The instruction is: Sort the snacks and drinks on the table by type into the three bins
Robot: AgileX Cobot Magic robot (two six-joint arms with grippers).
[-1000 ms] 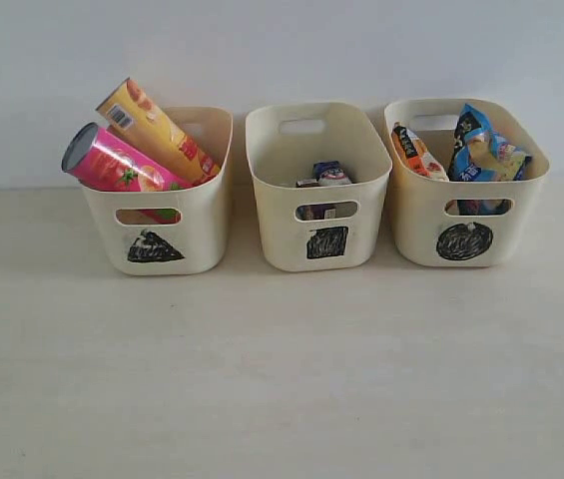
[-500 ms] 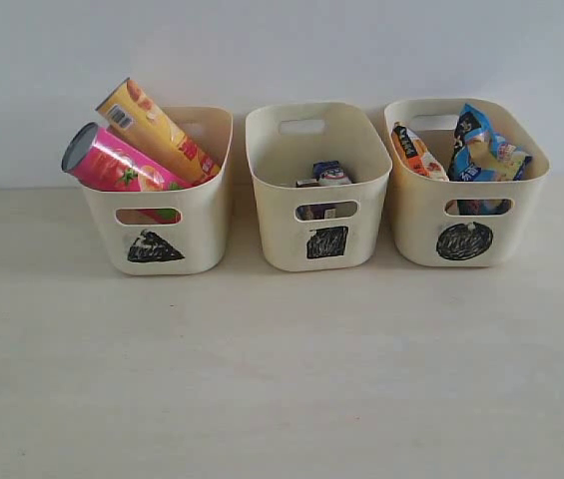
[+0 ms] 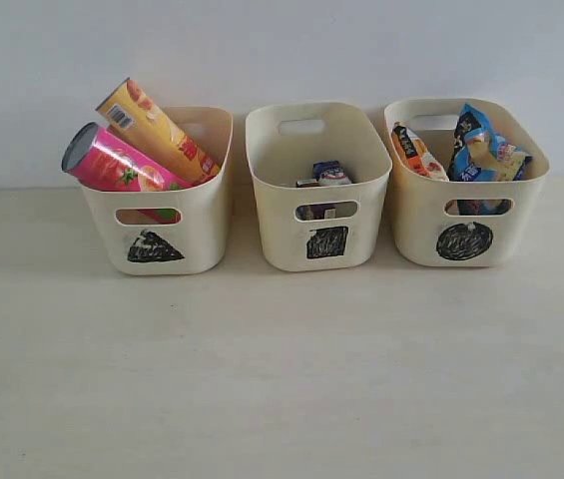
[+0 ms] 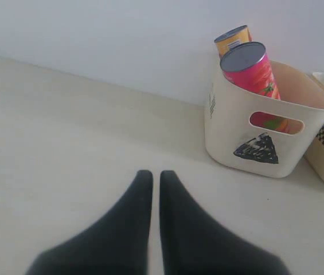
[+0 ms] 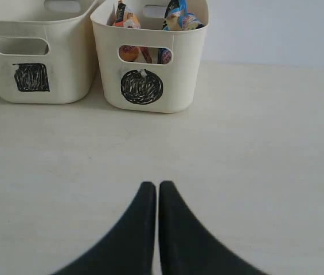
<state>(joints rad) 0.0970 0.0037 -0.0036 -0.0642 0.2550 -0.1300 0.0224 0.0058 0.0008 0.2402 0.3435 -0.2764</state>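
Three cream bins stand in a row at the back of the table [image 3: 282,379]. The triangle bin [image 3: 162,235] [image 4: 265,137] holds the pink tube [image 3: 117,165] [image 4: 253,69] and the yellow-orange tube [image 3: 157,130] [image 4: 231,39], both leaning out. Inside the square bin [image 3: 319,235] [image 5: 32,63] sit the drink cartons [image 3: 326,176]. An orange-cream packet [image 3: 416,152] [image 5: 126,17] and a blue packet [image 3: 483,150] [image 5: 179,14] fill the circle bin [image 3: 466,235] [image 5: 150,74]. My left gripper [image 4: 151,175] and right gripper [image 5: 151,186] are shut and empty over bare table, away from the bins; neither shows in the exterior view.
A pale wall runs right behind the bins. The bins stand close together, with narrow gaps between them.
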